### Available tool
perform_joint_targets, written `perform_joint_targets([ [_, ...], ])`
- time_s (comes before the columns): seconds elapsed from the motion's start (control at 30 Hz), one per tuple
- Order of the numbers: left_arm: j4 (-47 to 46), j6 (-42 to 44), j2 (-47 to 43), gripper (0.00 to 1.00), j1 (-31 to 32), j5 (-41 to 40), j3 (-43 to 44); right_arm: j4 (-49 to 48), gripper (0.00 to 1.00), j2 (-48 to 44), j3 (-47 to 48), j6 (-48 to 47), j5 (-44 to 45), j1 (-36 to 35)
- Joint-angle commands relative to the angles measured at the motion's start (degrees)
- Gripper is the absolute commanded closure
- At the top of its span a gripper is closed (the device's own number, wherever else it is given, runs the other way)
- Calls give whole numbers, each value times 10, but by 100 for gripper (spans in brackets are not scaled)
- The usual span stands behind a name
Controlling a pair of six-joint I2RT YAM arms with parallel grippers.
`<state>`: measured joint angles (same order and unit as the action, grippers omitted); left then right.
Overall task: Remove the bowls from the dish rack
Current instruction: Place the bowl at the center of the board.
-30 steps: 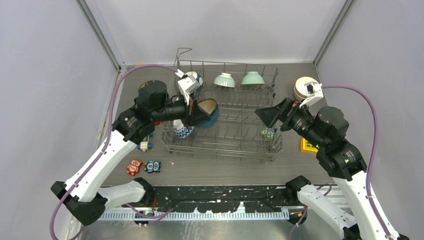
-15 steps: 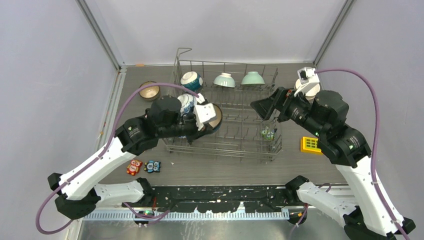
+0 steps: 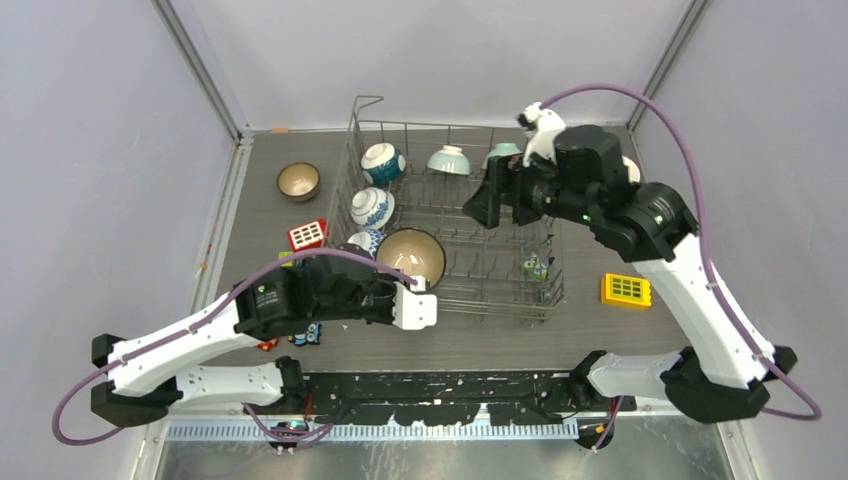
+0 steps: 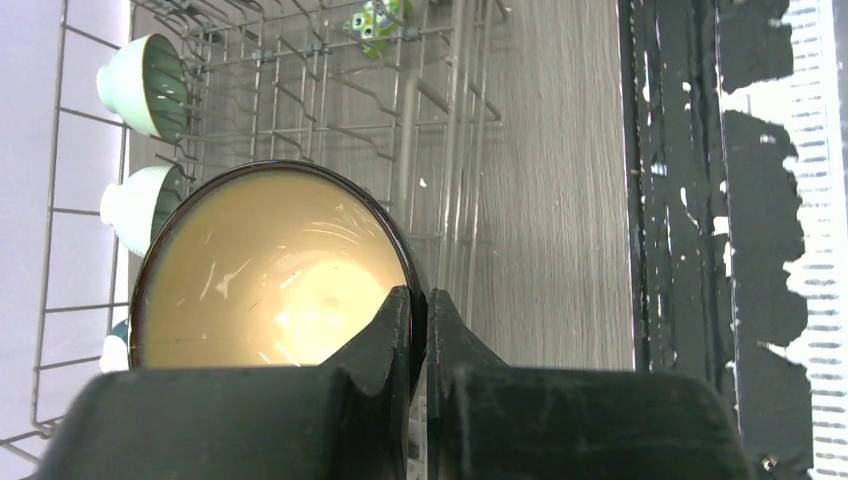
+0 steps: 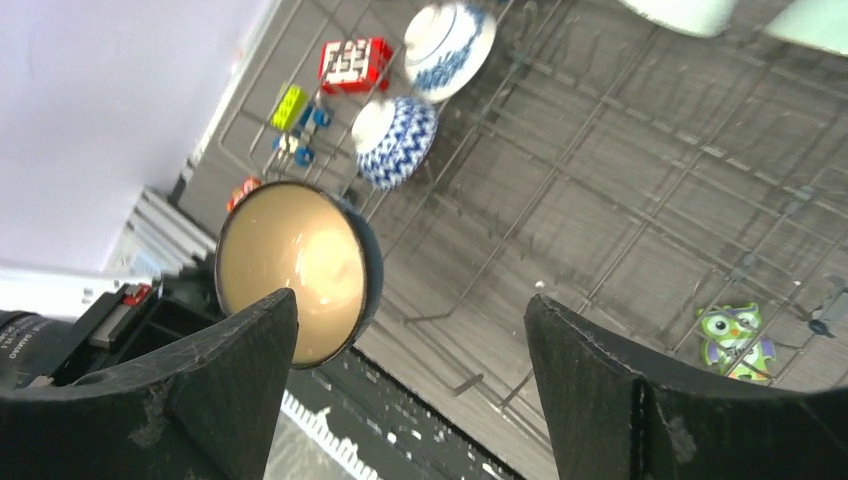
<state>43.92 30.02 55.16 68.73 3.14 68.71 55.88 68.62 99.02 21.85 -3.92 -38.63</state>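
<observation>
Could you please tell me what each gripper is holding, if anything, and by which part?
The left gripper pinches the cream-lined bowl by its rim, between its fingers; the right gripper, open, holds nothing.

From above, the right arm (image 3: 650, 225) covers most of the pale mint green ceramic bowl (image 3: 503, 150), and the left arm (image 3: 200, 330) hides parts of the small colourful toy blocks (image 3: 311, 334). At the left wrist, the black body of the left gripper (image 4: 420, 300) hides the near rim of the brown bowl with a cream inside (image 4: 270, 270). A third bowl (image 4: 113, 345) at the left edge shows only a sliver. The right wrist view's top edge crops two pale bowls (image 5: 680, 10).
</observation>
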Motion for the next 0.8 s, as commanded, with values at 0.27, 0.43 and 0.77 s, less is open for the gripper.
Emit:
perform_joint_targets([
  [0.27, -42, 75, -11, 100, 30, -15, 8, 121, 22, 118, 100, -56, 110, -141],
  [0.43, -49, 68, -11, 100, 32, -7, 8, 101, 28, 133, 83, -54, 126, -150],
  [0.77, -55, 54, -14, 100, 35, -15, -2, 67, 34, 170, 74, -53, 108, -173],
])
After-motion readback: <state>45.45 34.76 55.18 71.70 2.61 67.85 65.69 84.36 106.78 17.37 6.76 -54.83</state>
